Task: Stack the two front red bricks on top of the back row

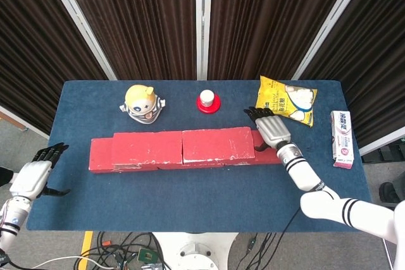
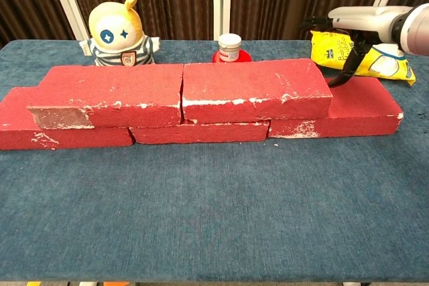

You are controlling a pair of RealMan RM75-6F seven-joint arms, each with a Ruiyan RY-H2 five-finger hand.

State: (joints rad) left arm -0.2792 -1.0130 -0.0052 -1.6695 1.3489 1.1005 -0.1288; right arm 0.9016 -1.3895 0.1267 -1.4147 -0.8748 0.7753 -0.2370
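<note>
Scene: we face a blue table with a low wall of red bricks running left to right across its middle.
Upper bricks: two red bricks, the left upper brick and the right upper brick, lie end to end on top, their long axes running left to right.
Back row: the bottom row sits under them; its right brick sticks out past the right end of the upper pair, and its left end sticks out too.
Task state: we judge the stacking looks done, since both upper bricks rest on the lower row.
Right hand: our right hand is over the exposed right brick of the bottom row, just beside the right end of the right upper brick; its fingers are loosely spread and hold nothing.
Left hand: our left hand hangs off the table's left edge, well apart from the bricks, fingers open and holding nothing.
Key relation: the upper bricks lie to the left of our right hand, which is by far the nearer hand.
Hard to tell: whether a fingertip touches the lower brick, though the chest view shows most of the right hand.
Other things: a plush toy, a small jar, a yellow snack bag and a toothpaste box sit behind or to the right.
</note>
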